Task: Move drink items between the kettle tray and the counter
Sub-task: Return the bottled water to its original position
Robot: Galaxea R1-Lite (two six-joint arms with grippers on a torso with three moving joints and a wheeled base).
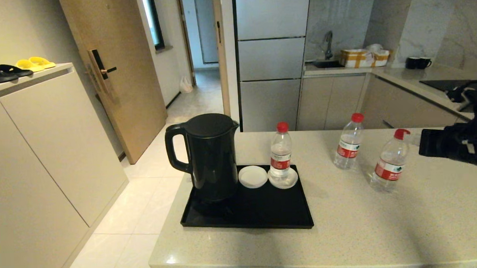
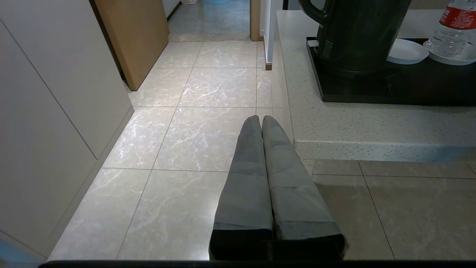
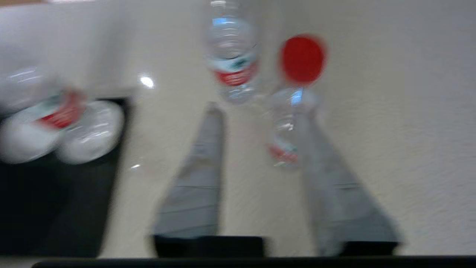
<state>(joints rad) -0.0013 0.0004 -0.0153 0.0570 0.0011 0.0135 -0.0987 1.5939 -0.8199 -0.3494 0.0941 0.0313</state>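
One red-capped water bottle (image 1: 281, 155) stands on a white saucer in the black kettle tray (image 1: 265, 216), beside the black kettle (image 1: 211, 158). Two more bottles stand on the beige counter (image 1: 384, 232): a farther one (image 1: 349, 144) and a nearer one (image 1: 389, 164). My right gripper (image 1: 415, 139) hovers just right of the nearer bottle's cap. In the right wrist view this gripper (image 3: 262, 108) is open, with the nearer bottle (image 3: 286, 126) between its fingers, close to one of them. My left gripper (image 2: 261, 118) is shut and empty, over the floor off the counter's left edge.
An empty white saucer (image 1: 252, 176) lies in the tray between kettle and bottle. A pale cabinet (image 1: 45, 156) with slippers on top stands at the left, across floor tiles. Behind the counter runs a grey kitchen worktop with a sink (image 1: 327, 63) and a cooktop (image 1: 443, 85).
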